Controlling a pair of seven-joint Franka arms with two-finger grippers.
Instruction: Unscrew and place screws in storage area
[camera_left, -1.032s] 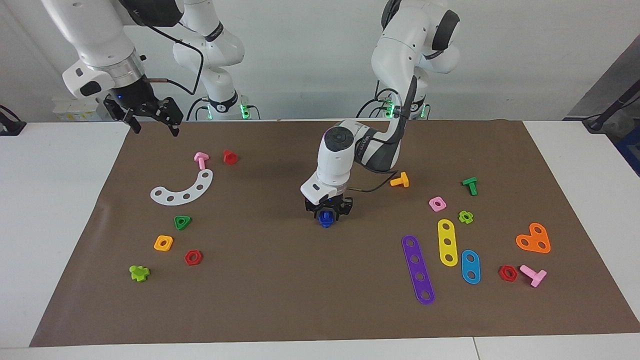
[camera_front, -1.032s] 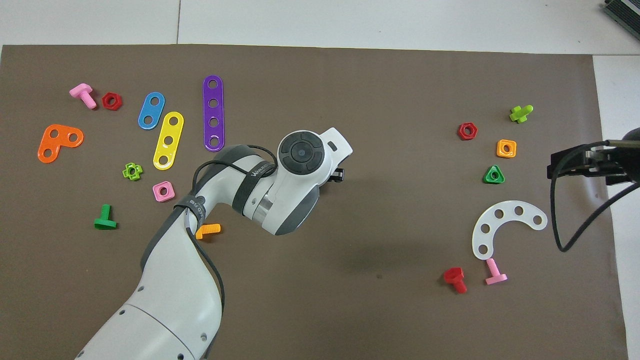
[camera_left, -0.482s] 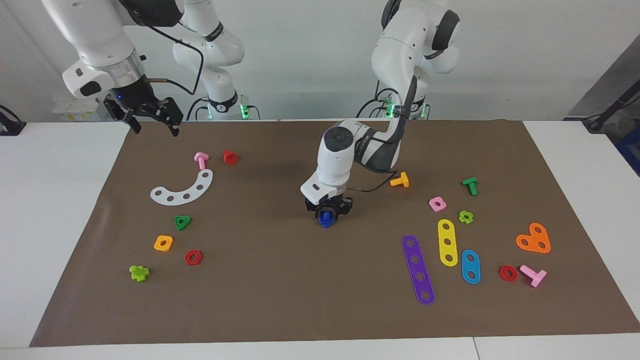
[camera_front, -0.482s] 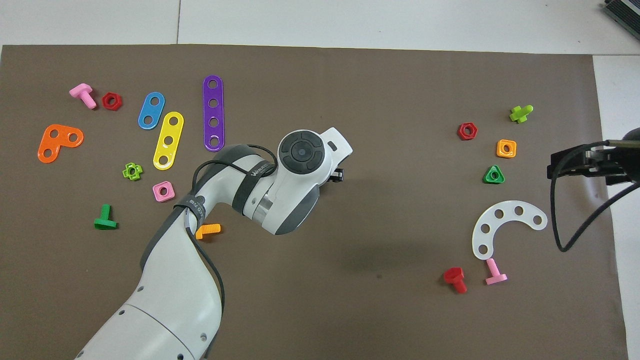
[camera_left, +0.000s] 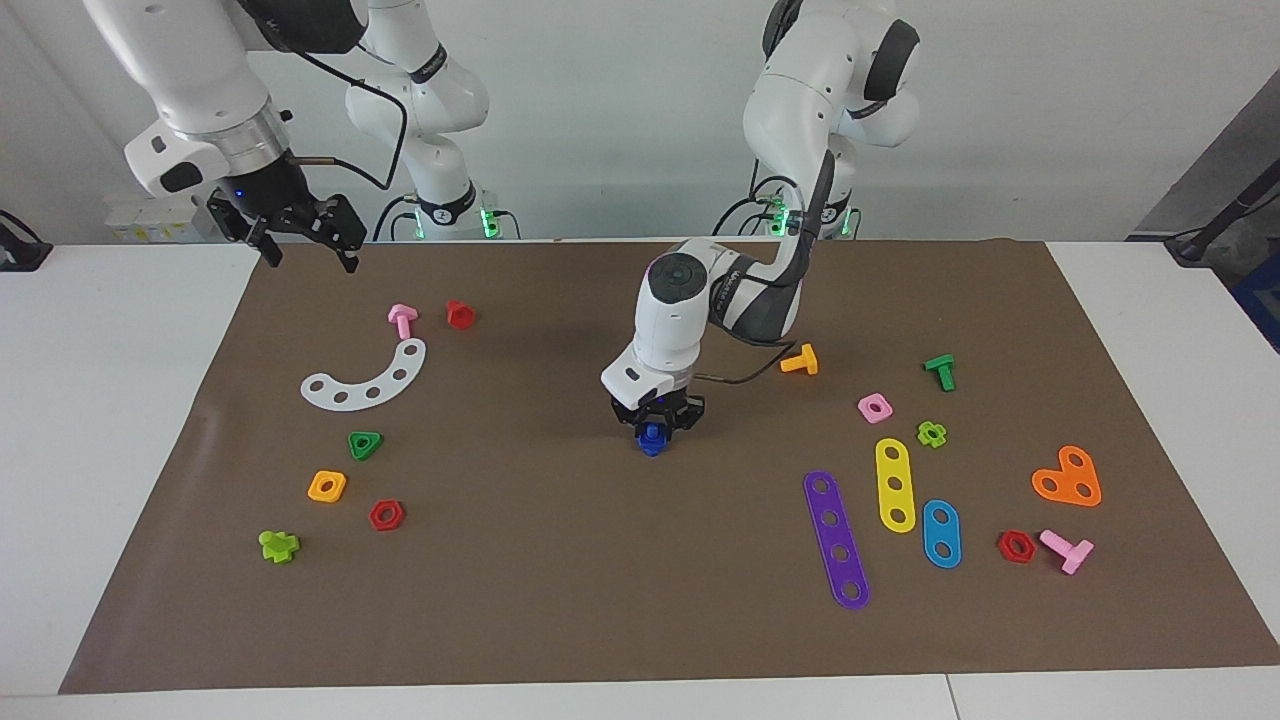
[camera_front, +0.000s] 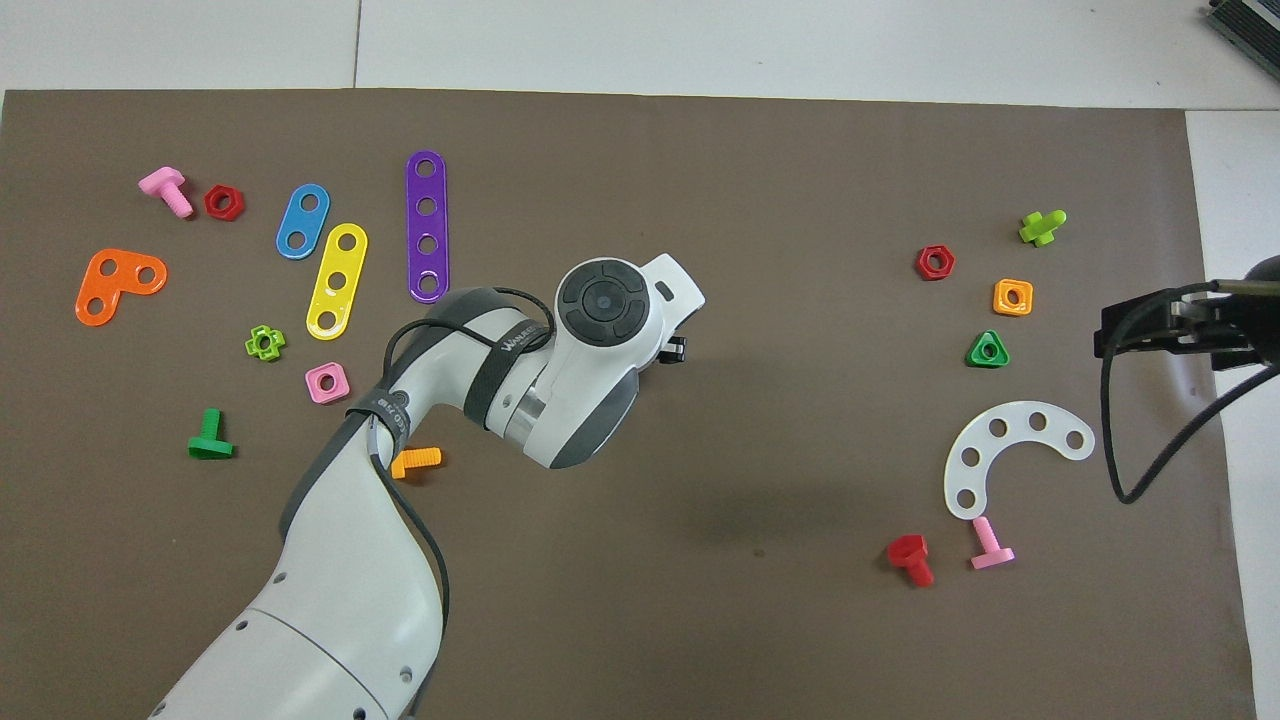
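Note:
A dark-blue screw (camera_left: 652, 437) sits at the middle of the brown mat (camera_left: 560, 560). My left gripper (camera_left: 654, 424) points straight down on it and is still closing on the dark-blue screw, whose lower part shows under the fingertips. In the overhead view the left wrist hides the screw. My right gripper (camera_left: 296, 232) hangs open and holds nothing, raised over the mat's edge at the right arm's end of the table; the overhead view shows the right gripper (camera_front: 1165, 327) there too.
Toward the right arm's end lie a white curved plate (camera_left: 366, 381), a pink bolt (camera_left: 402, 319), a red bolt (camera_left: 460, 314), a green triangular nut (camera_left: 365, 444) and other nuts. An orange bolt (camera_left: 800, 360), a purple strip (camera_left: 836, 538) and more parts lie toward the left arm's end.
The left gripper's fingers have closed in on the dark-blue screw. Neither arm has shifted otherwise.

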